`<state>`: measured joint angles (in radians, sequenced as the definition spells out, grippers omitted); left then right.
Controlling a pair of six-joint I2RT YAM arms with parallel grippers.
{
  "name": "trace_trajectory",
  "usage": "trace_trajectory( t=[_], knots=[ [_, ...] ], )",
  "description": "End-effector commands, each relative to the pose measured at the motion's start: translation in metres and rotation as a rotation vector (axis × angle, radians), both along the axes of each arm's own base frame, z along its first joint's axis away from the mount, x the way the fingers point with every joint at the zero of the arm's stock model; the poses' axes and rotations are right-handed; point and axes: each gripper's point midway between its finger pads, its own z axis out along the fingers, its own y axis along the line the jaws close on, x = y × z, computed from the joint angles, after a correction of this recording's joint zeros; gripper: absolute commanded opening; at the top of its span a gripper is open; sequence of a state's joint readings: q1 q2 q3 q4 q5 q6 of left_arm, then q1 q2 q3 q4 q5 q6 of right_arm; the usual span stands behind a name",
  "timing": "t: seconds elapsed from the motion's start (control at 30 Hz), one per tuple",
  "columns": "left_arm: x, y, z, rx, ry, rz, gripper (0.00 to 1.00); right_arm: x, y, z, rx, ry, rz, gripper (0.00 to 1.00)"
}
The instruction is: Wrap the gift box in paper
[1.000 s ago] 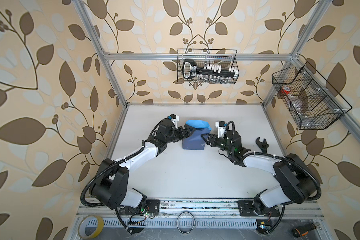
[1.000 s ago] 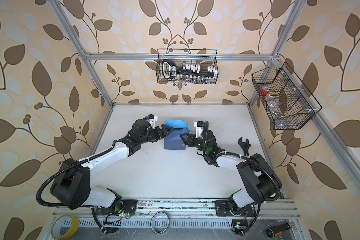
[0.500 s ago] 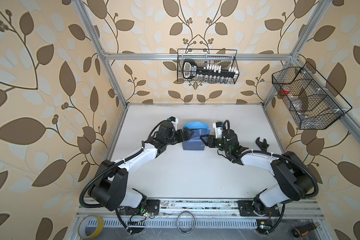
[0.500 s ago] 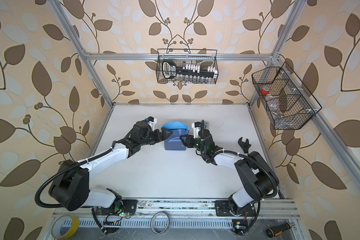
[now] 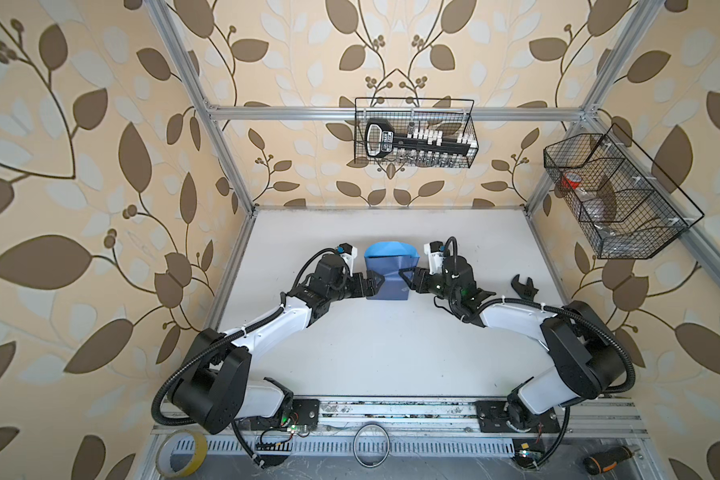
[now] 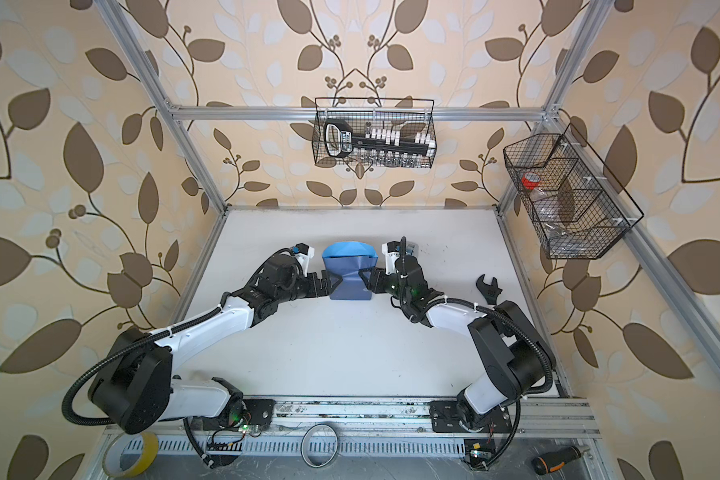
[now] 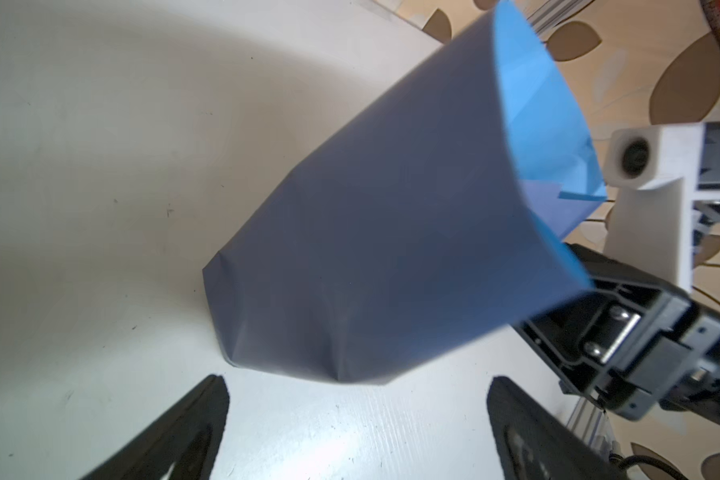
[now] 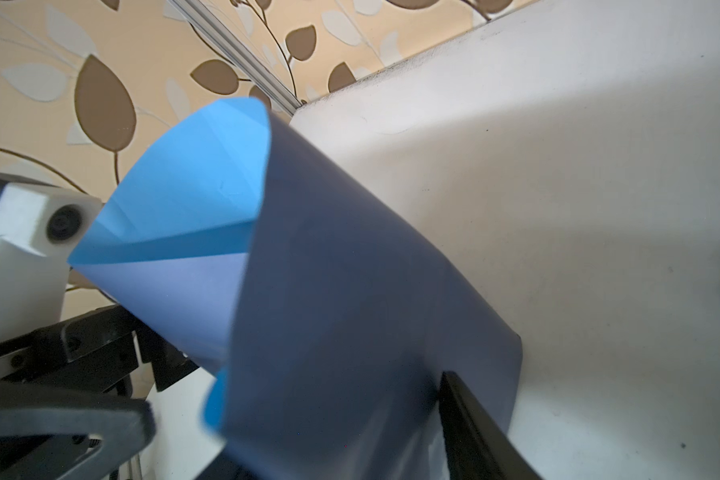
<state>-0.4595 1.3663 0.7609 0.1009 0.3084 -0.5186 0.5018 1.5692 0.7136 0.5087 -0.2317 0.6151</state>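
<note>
the paper (image 5: 386, 266) stood near the middle of the bench (image 5: 391, 353) in both top views, curled into an upright tube; it was slate blue outside and sky blue inside at the open top, with both sides pinched inward; the left hand (image 5: 375, 286) lay at its left side, jaws spread wide, holding nothing; the right hand (image 5: 406, 281) lay at its right side, jaws partly apart around a fold, one finger (image 8: 470, 424) touching the paper; whether it gripped i could not tell

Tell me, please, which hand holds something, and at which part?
The left hand is open beside the paper and holds nothing. The right hand straddles the paper's side; whether it grips cannot be told.
</note>
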Motion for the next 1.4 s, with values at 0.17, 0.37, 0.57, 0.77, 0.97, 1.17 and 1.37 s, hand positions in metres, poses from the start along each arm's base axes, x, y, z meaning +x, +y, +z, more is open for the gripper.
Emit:
trace_trajectory(
  t=[0.17, 0.37, 0.57, 0.77, 0.97, 1.17, 1.37],
  knots=[
    [0.042, -0.006, 0.02, 0.077, -0.077, 0.04, 0.96, 0.004, -0.001, -0.011, -0.065, 0.003, 0.017, 0.56],
    [0.055, -0.009, 0.001, 0.12, -0.04, 0.048, 0.79, 0.009, -0.005, -0.01, -0.099, -0.019, 0.013, 0.56],
    [0.065, -0.003, -0.01, 0.171, -0.043, 0.082, 0.69, 0.015, -0.011, -0.001, -0.18, -0.061, -0.009, 0.59],
    [0.068, -0.01, -0.017, 0.152, -0.023, 0.07, 0.74, 0.02, -0.006, 0.012, -0.195, -0.096, 0.0, 0.66],
    [0.072, -0.019, -0.005, 0.112, -0.025, 0.049, 0.8, 0.028, 0.001, 0.013, -0.171, -0.087, 0.002, 0.67],
    [0.059, -0.012, 0.026, 0.071, -0.087, 0.062, 0.96, 0.03, -0.012, -0.015, -0.245, -0.047, -0.042, 0.6],
    [0.023, -0.005, 0.02, 0.027, -0.073, 0.019, 0.99, 0.03, -0.016, -0.026, -0.26, -0.031, -0.045, 0.54]
  ],
)
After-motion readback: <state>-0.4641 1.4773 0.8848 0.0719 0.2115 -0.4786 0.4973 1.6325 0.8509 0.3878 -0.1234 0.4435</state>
